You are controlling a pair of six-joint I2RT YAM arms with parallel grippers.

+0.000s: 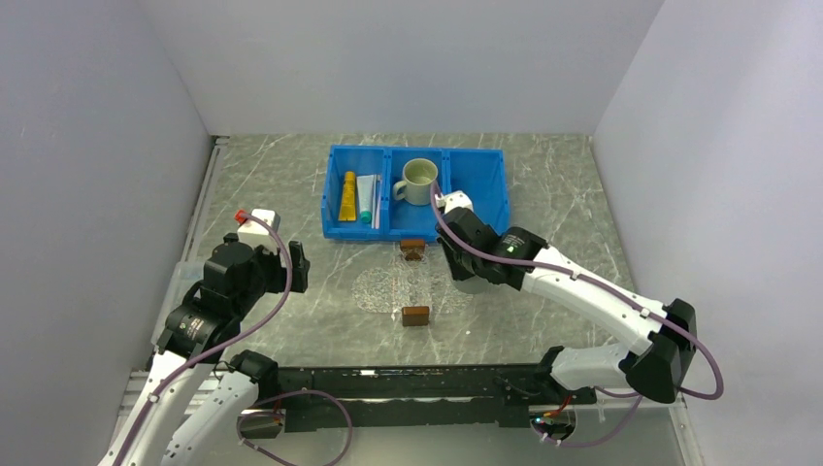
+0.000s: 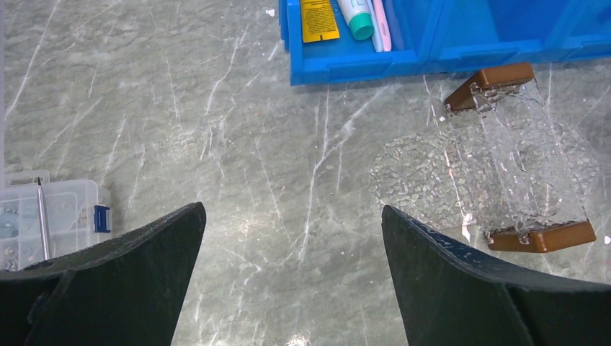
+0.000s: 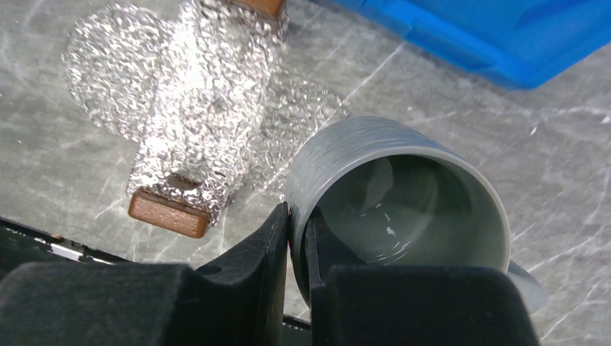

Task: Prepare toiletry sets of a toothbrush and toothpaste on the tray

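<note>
The toothbrush (image 1: 377,202) is seen as a very thin, pale pink stick. It is laid lengthwise in the left compartment of a blue bin (image 1: 485,194). Just beside it, at its 9 o'clock, a white toothpaste tube (image 1: 366,199) with a teal cap is laid. A yellow-orange toothpaste tube (image 1: 347,196) is laid further toward 9 o'clock. All three are lined up side by side, and a cream mug (image 1: 420,181) is stood in the middle compartment.

The tray (image 1: 412,282) is a clear, rippled sheet with a brown block handle (image 1: 416,315) at each end. It is laid flat on the marbled table (image 1: 272,194), at about 5 o'clock of the tubes and just beside the bin's near wall.

From the tray, the right gripper (image 3: 297,216) is found at 3 o'clock. Its fingers are clamped on the wall of a grey mug (image 3: 403,194), one inside the rim and one outside. Whether the mug is rested on the table cannot be told. The brush and tubes are placed at about 10 o'clock of this gripper, well apart from it.

The left gripper (image 2: 292,238) is spread wide with nothing between its fingers, at 9 o'clock of the tray. The tubes are seen at its 1 o'clock, well apart. A clear plastic box (image 2: 65,216) is seen at the table's left edge.
</note>
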